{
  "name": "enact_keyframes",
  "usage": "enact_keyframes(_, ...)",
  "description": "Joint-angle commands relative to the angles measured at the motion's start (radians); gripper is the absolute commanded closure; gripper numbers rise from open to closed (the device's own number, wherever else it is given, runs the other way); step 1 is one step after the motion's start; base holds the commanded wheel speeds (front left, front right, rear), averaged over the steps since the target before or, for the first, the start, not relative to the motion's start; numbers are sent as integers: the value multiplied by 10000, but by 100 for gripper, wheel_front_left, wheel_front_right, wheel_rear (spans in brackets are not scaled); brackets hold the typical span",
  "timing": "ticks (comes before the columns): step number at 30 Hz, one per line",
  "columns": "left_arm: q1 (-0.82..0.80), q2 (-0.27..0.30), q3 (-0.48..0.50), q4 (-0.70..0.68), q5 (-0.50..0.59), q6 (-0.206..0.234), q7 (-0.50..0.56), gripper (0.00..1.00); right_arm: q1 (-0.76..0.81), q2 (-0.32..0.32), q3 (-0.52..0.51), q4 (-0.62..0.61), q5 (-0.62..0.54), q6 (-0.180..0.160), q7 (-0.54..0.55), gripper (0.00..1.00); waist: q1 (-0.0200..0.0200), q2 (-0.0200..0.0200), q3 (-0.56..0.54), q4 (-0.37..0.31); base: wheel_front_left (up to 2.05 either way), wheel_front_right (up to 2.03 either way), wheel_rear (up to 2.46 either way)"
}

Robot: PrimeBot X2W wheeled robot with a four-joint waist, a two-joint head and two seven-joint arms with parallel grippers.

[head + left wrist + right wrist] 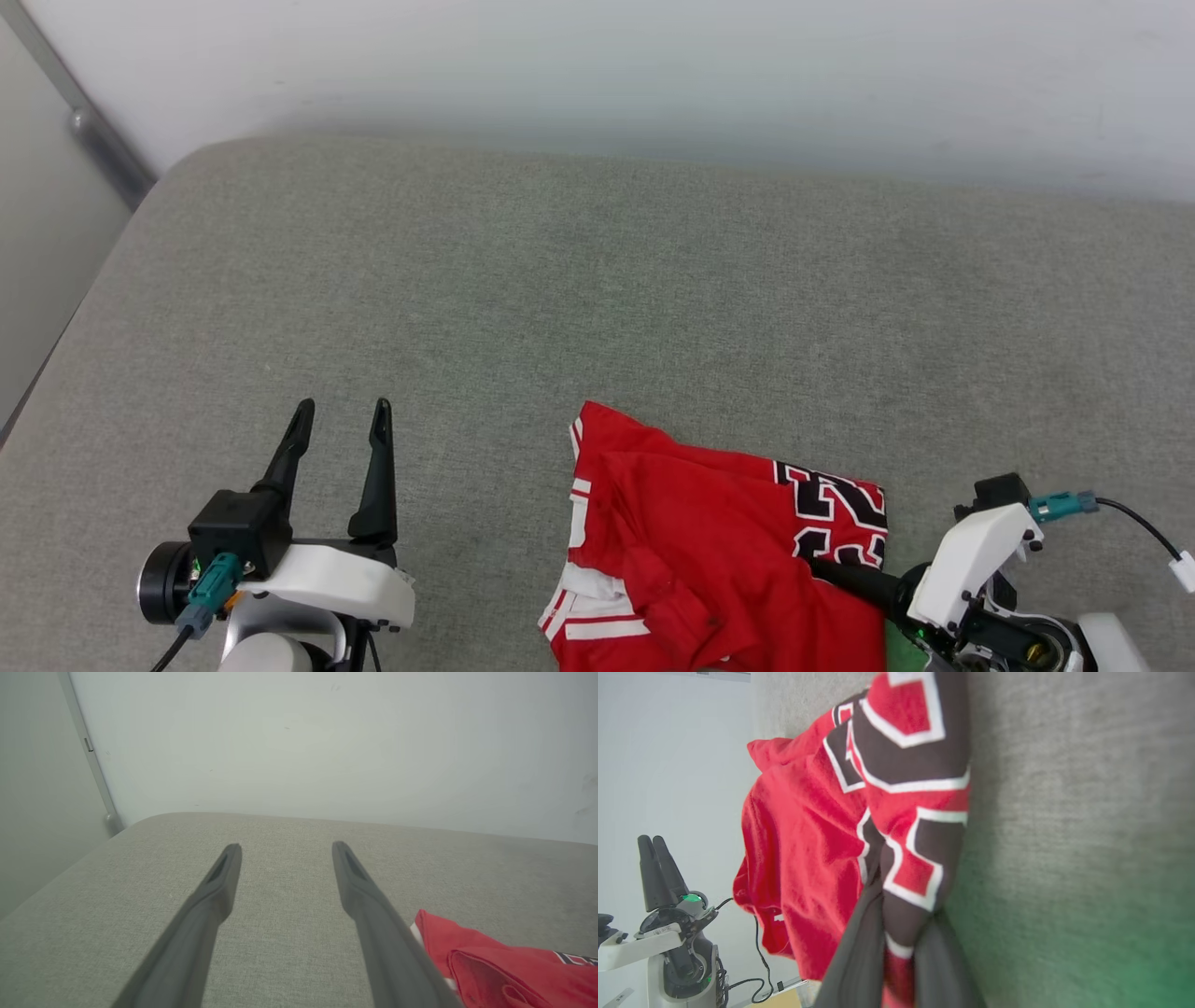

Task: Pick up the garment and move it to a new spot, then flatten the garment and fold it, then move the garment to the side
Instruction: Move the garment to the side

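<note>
Head view gives you the shirt [709,541] bunched at the near right of the grey cloth-covered counter [597,308], with its near part cut off by the bottom of that view. Open counter runs from the shirt to the far edge, which meets a pale wall [653,75], and to the left, where the far left corner is rounded. To the right of the shirt there is a broad stretch of bare counter.

The shirt is too crumpled for you to read a clean long axis. Its spread runs roughly left to right: the black, white-outlined lettering sits at the right end, the striped trim at the near left, and one red corner points toward the far left.

Your right gripper [822,565] reaches in from the near right. In the right wrist view, its jaws are closed on a fold of the lettered cloth.

Your left gripper [341,406] sits at the near left, well apart from the shirt. Its jaws are spread wide with nothing between them, and its fingers point toward the far wall.
</note>
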State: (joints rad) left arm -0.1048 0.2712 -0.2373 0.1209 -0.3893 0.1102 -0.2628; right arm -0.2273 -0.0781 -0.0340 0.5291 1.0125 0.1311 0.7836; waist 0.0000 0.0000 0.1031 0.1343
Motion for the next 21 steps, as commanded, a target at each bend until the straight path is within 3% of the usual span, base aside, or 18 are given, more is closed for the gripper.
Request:
enact_keyframes(1, -13, -41, 52, 14, 95, -28, -25, 0, -91, -161, 138, -58, -49, -7, -111, 100, 0, 0, -50, -48, 0, 0, 0)
enact_keyframes(6, 177, -62, 117, -52, 266, -91, -25, 0, -192, -717, 888, -551, -521, -7, -780, 100, 0, 0, -372, -415, 0, 0, 0)
enact_keyframes(10, 438, -72, 150, -223, 428, -150, -25, 0, -208, -1260, 1433, -572, -1741, -7, -1563, 100, 0, 0, -597, -942, 0, 0, 0)
enact_keyframes(21, 236, -313, 144, -872, 723, -373, -25, 0, -1350, -2057, 1668, 249, -4763, -7, -2465, 100, 0, 0, 27, -3233, 0, 0, 0)
